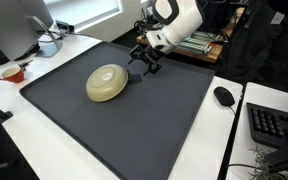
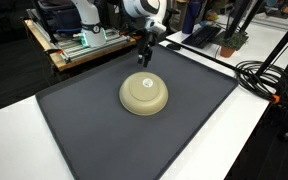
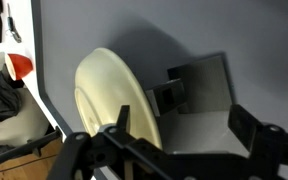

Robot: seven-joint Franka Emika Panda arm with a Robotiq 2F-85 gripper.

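Observation:
A cream upturned bowl (image 1: 107,82) lies on the dark grey mat (image 1: 114,125), also seen in an exterior view (image 2: 143,94) and in the wrist view (image 3: 109,100). My gripper (image 1: 142,62) hovers just beyond the bowl's far edge, above the mat (image 2: 104,130), and it also shows in an exterior view (image 2: 144,56). In the wrist view the two black fingers (image 3: 184,125) are spread apart with a grey metal bracket-like object between them, and one finger is next to the bowl's rim. The gripper is open and holds nothing.
A computer mouse (image 1: 224,96) and a keyboard (image 1: 276,125) lie on the white table beside the mat. A red cup (image 1: 12,73) and a monitor base stand at the other side. Cables (image 2: 259,75) run along the table edge.

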